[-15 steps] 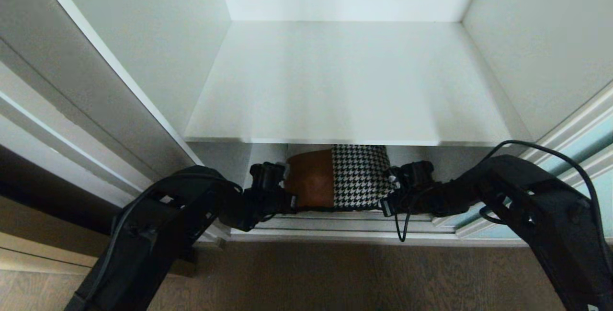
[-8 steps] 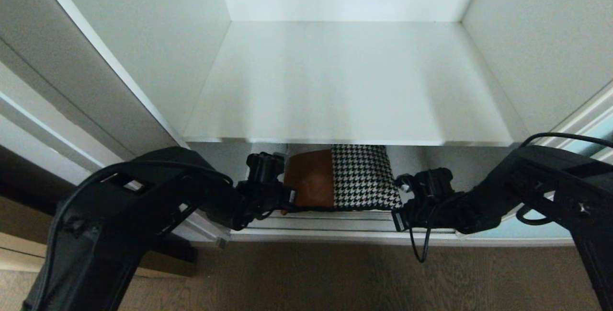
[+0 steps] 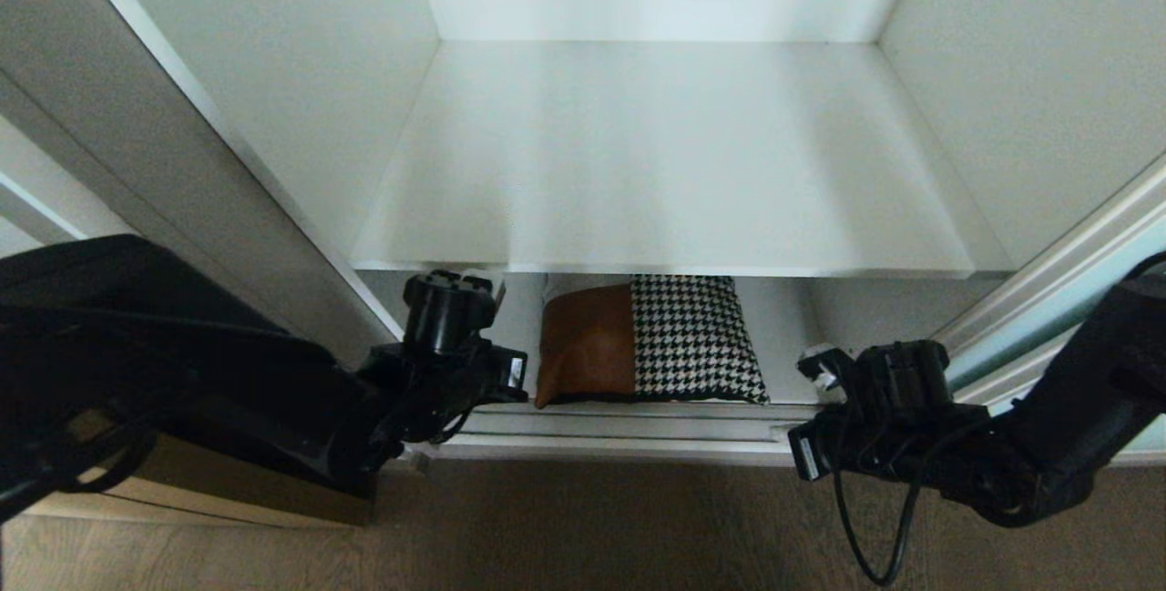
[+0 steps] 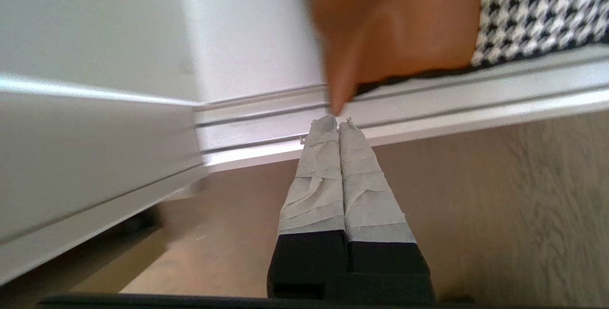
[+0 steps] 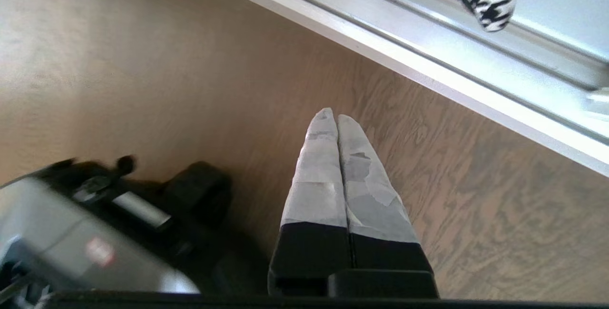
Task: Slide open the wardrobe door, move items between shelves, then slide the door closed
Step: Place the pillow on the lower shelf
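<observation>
1. Counting from my station, I see one cushion (image 3: 649, 341) lying at the lower shelf's (image 3: 783, 336) front edge, under one bare upper shelf (image 3: 665, 163).
2. My two claws, left gripper (image 4: 338, 121) and right gripper (image 5: 337, 117), both have fingers pressed together, holding nothing.
3. One sliding wardrobe door (image 3: 1048, 322) stands at the right edge.

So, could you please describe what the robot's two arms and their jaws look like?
Both arms are bulky matte black. The left gripper and right gripper each have two tapering jaws wrapped in wrinkled pale grey tape over black bases. A loose black cable dangles from the right wrist.
</observation>
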